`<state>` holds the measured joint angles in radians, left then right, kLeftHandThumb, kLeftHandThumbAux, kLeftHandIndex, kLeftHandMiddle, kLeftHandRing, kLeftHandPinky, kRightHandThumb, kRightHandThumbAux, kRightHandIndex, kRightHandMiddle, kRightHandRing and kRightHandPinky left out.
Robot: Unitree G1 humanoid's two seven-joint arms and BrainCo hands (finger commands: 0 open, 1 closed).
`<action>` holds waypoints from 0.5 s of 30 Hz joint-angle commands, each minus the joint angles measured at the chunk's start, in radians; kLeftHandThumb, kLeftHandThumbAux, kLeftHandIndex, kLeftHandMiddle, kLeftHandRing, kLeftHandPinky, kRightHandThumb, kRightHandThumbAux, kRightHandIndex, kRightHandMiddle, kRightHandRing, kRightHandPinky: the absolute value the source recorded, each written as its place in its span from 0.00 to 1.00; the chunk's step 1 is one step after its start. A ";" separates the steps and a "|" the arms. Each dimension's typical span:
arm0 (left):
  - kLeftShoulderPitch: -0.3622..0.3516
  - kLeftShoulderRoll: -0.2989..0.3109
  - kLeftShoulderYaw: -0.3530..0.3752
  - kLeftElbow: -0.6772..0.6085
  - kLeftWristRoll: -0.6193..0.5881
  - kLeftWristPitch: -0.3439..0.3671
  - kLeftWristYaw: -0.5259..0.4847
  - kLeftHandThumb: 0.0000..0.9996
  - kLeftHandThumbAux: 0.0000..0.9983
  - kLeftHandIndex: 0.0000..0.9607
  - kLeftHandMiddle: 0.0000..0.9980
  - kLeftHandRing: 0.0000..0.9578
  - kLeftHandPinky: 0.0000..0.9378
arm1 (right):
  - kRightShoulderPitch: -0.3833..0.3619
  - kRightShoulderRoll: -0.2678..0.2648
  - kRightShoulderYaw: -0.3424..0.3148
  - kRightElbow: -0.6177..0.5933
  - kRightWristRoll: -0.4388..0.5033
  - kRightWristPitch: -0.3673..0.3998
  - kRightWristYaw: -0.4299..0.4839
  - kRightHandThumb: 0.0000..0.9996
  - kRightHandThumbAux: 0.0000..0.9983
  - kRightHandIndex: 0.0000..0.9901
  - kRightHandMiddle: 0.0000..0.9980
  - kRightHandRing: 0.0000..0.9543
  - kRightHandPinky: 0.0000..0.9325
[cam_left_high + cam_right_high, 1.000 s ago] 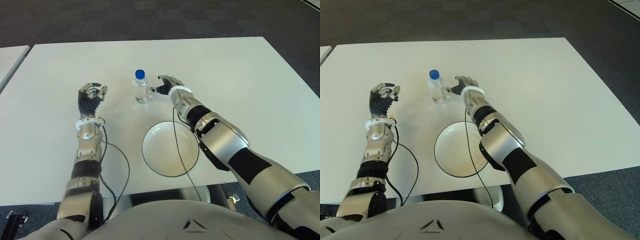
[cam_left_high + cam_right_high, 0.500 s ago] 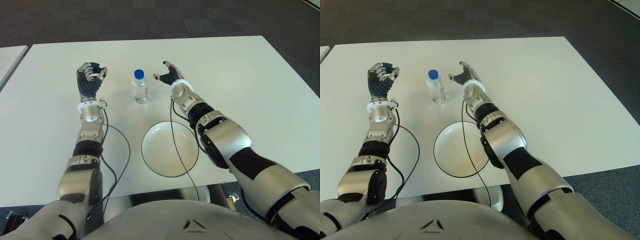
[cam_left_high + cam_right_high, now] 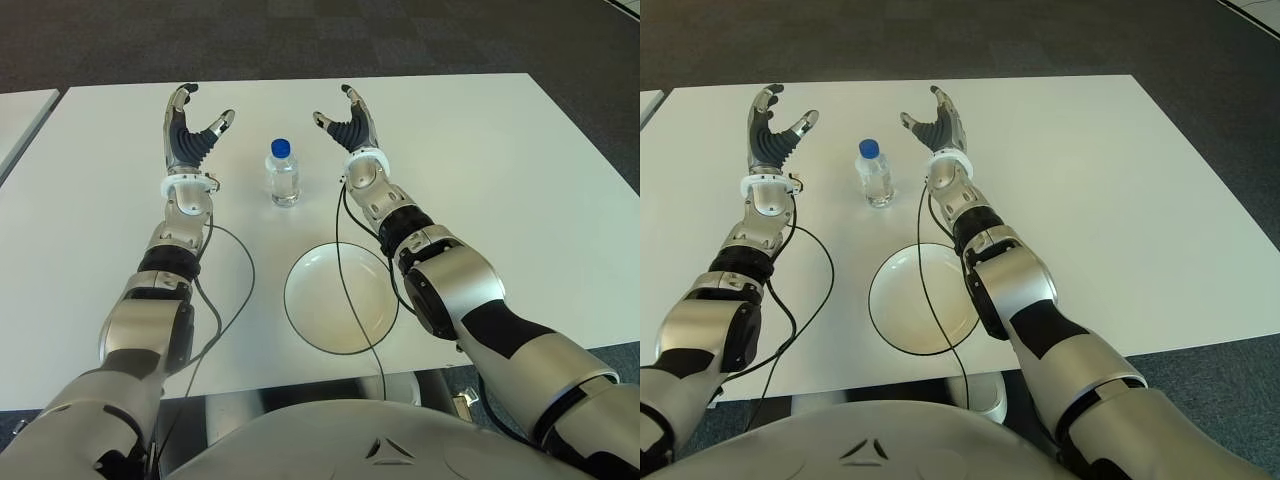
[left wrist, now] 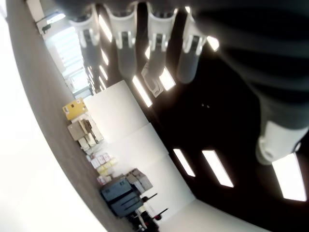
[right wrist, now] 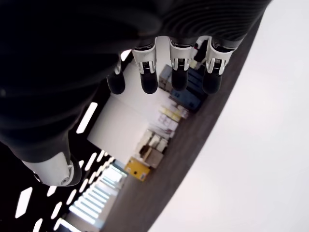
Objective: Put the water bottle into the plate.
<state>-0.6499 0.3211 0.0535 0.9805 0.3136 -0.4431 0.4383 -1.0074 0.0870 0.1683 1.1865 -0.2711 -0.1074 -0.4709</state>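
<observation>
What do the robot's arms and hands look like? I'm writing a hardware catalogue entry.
Both arms are silver metal with black joint sections and a thin black cable trailing along each. The left hand and right hand have dark ribbed palms, black-tipped silver fingers and a white wrist ring.

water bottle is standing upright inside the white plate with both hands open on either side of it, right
Not quite. The water bottle stands upright on the bare table, beyond the white plate, which is empty, as the left eye view shows. The left hand and right hand are indeed open either side.

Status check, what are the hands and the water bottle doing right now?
Left hand and right hand open, raised either side of the water bottle. Bottle upright on the table, ungrasped. Plate empty, path clear.
</observation>
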 commanded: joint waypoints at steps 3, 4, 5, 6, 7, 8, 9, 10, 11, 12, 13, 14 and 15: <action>-0.062 -0.017 -0.044 0.131 0.011 0.020 -0.001 0.53 0.42 0.01 0.02 0.01 0.01 | 0.123 0.018 -0.007 -0.072 0.002 -0.060 -0.038 0.35 0.61 0.01 0.00 0.00 0.02; -0.067 -0.017 -0.048 0.142 0.008 0.017 -0.006 0.53 0.41 0.01 0.01 0.01 0.01 | 0.133 0.015 -0.006 -0.084 0.000 -0.065 -0.041 0.35 0.62 0.01 0.00 0.00 0.02; -0.073 -0.024 -0.056 0.154 0.006 0.012 -0.020 0.53 0.40 0.01 0.01 0.01 0.00 | 0.151 0.008 -0.005 -0.109 -0.001 -0.074 -0.044 0.35 0.62 0.01 0.00 0.00 0.02; -0.077 -0.029 -0.062 0.163 0.005 0.009 -0.030 0.54 0.40 0.01 0.01 0.00 0.00 | 0.164 0.004 -0.005 -0.127 -0.002 -0.079 -0.045 0.35 0.62 0.01 0.00 0.00 0.03; -0.078 -0.035 -0.069 0.168 0.004 0.006 -0.043 0.54 0.39 0.00 0.00 0.00 0.00 | 0.176 0.000 -0.006 -0.147 -0.003 -0.082 -0.048 0.35 0.63 0.01 0.00 0.00 0.03; -0.077 -0.044 -0.077 0.170 0.005 0.005 -0.056 0.54 0.37 0.00 0.00 0.00 0.00 | 0.188 -0.004 -0.007 -0.168 -0.004 -0.083 -0.053 0.36 0.63 0.01 0.00 0.00 0.04; -0.076 -0.049 -0.083 0.172 0.005 0.005 -0.063 0.55 0.36 0.00 0.00 0.00 0.00 | 0.196 -0.005 -0.008 -0.182 -0.006 -0.081 -0.056 0.37 0.64 0.01 0.00 0.00 0.05; -0.073 -0.056 -0.091 0.172 0.006 0.008 -0.072 0.55 0.36 0.00 0.00 0.00 0.00 | 0.205 -0.007 -0.009 -0.200 -0.008 -0.076 -0.058 0.38 0.64 0.02 0.00 0.00 0.05; -0.070 -0.060 -0.096 0.172 0.005 0.009 -0.077 0.56 0.35 0.00 0.00 0.00 0.00 | 0.211 -0.008 -0.009 -0.213 -0.009 -0.071 -0.059 0.39 0.65 0.02 0.00 0.00 0.06; -0.069 -0.062 -0.100 0.173 0.004 0.010 -0.080 0.56 0.35 0.00 0.00 0.00 0.00 | 0.216 -0.008 -0.009 -0.223 -0.010 -0.066 -0.059 0.40 0.65 0.02 0.00 0.00 0.06; -0.069 -0.068 -0.104 0.174 0.001 0.016 -0.095 0.56 0.35 0.00 0.00 0.00 0.00 | 0.225 -0.011 -0.010 -0.241 -0.012 -0.057 -0.059 0.40 0.65 0.02 0.00 0.00 0.06; -0.067 -0.072 -0.109 0.175 -0.002 0.022 -0.116 0.58 0.35 0.00 0.00 0.00 0.00 | 0.235 -0.015 -0.012 -0.262 -0.013 -0.046 -0.058 0.41 0.65 0.02 0.00 0.00 0.05; -0.066 -0.075 -0.113 0.175 -0.003 0.027 -0.132 0.59 0.34 0.00 0.00 0.00 0.00 | 0.244 -0.018 -0.013 -0.278 -0.014 -0.037 -0.056 0.41 0.65 0.02 0.00 0.00 0.05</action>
<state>-0.7263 0.2632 -0.0417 1.1406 0.3132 -0.4350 0.3600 -0.7970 0.0691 0.1648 0.9592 -0.2842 -0.1742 -0.5245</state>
